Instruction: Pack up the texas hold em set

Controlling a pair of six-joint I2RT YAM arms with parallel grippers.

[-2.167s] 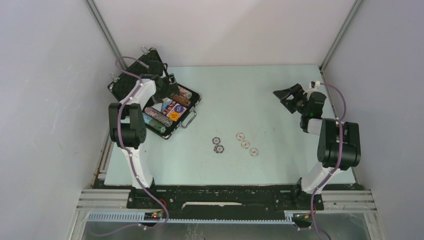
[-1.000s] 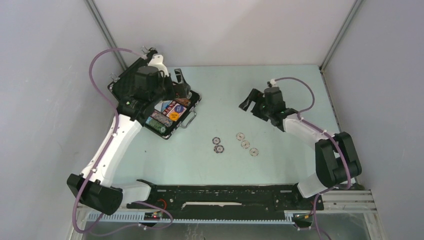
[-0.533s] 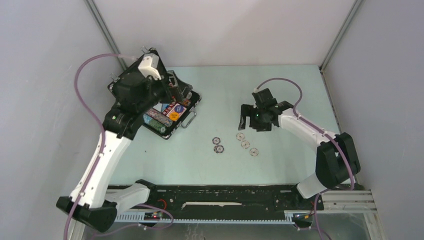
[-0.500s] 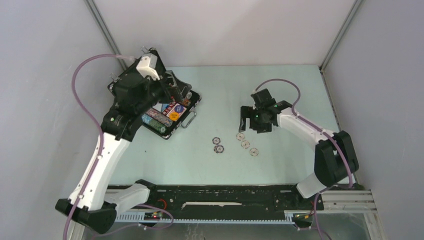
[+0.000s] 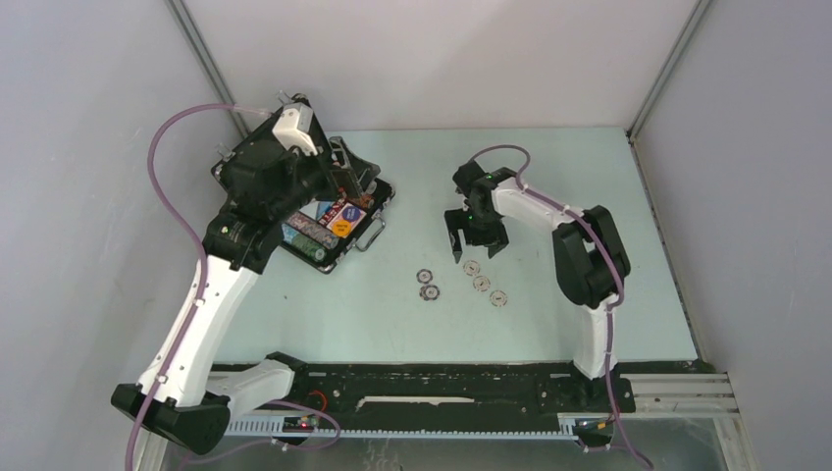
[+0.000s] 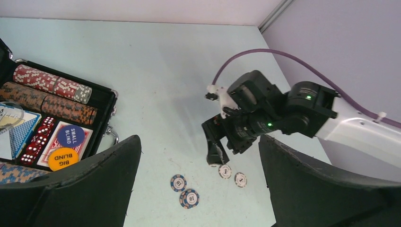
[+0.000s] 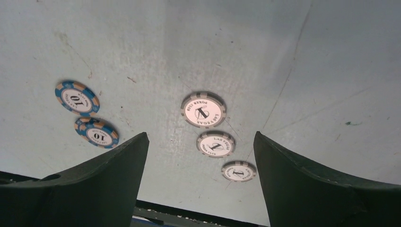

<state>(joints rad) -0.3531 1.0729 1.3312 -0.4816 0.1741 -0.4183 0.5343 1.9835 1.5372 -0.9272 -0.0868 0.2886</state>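
The black case [image 5: 378, 199] lies open at the back left, holding rows of poker chips [image 6: 52, 85], card decks [image 6: 19, 135], red dice [image 6: 38, 139] and a blue round button [image 6: 71, 136]. My left gripper [image 5: 351, 180] hovers open and empty above the case. On the table lie three white "1" chips [image 7: 203, 109] in a row, with blue "10" chips [image 7: 76, 98] to their left. My right gripper [image 5: 476, 247] points down just above the row's far end, open, with nothing between its fingers [image 7: 118, 175]. In the left wrist view, one finger of the right gripper [image 6: 227, 149] partly hides the nearest white chip.
The case's lid [image 5: 250, 157] stands against the left wall, under my left arm. An orange "big blind" button [image 6: 63, 156] lies beside the blue one. The case's silver handle [image 5: 371, 234] faces the loose chips. Grey walls close in the table on three sides.
My right arm has swung left and lowered, gripper now pointing down over the white chips. The left arm has stayed over the case.
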